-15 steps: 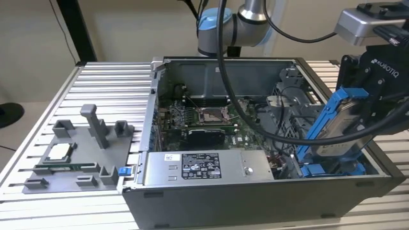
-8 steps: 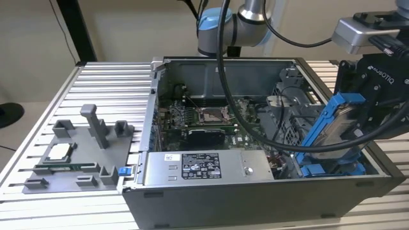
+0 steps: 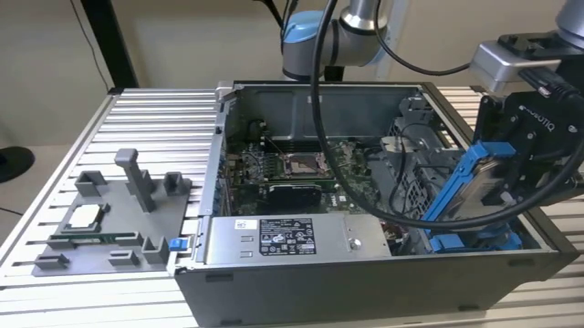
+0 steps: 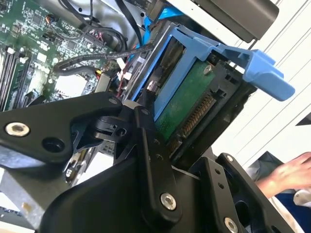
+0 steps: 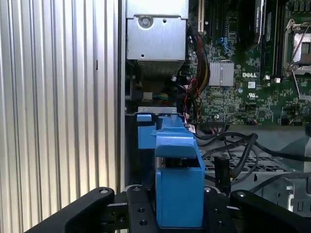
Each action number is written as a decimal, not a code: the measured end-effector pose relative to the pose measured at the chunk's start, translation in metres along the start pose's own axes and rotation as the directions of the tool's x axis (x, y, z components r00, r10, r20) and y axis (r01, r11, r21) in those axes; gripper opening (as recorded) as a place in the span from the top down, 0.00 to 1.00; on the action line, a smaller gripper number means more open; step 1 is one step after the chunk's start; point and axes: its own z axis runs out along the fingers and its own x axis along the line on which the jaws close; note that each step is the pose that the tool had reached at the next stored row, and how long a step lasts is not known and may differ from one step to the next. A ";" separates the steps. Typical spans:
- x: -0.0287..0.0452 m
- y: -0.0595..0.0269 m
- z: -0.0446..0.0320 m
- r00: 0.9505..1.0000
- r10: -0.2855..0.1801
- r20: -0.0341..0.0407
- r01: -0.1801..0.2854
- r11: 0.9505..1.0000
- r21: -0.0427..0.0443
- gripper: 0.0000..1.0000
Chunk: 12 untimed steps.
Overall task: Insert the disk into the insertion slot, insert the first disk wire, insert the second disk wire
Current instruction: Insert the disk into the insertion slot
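My gripper (image 3: 500,183) is shut on the disk (image 3: 483,179), a drive in a bright blue carrier frame (image 3: 461,188). It hangs tilted, edge down, over the computer case at the exterior view's right. In the second wrist view the disk's green circuit board (image 4: 187,104) and connector face outward between the black fingers (image 4: 150,145). Just below the disk is the insertion slot (image 3: 474,240) with blue tabs at its mouth; the disk's lower end is at or just above it. Blue tabs (image 5: 146,131) lie ahead of the carrier (image 5: 177,189). Black cables (image 5: 233,145) lie beside the bay; I cannot tell which are the disk wires.
The open case holds a motherboard (image 3: 292,171) and a silver labelled power-supply box (image 3: 273,239). A thick black cable (image 3: 356,184) loops over the case. A grey fixture tray (image 3: 109,225) with posts sits on the ribbed table at the exterior view's left. A person's hand (image 4: 286,172) is nearby.
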 end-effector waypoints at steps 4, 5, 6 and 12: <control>0.0001 0.0000 0.0073 1.000 0.000 0.000 0.000 1.000 0.000 1.00; 0.0001 0.0000 0.0091 1.000 0.000 0.000 0.000 1.000 0.000 1.00; 0.0002 -0.0001 0.0108 1.000 0.000 0.000 0.000 1.000 0.000 1.00; 0.0000 0.0000 0.0022 1.000 0.000 0.000 0.000 1.000 0.000 0.00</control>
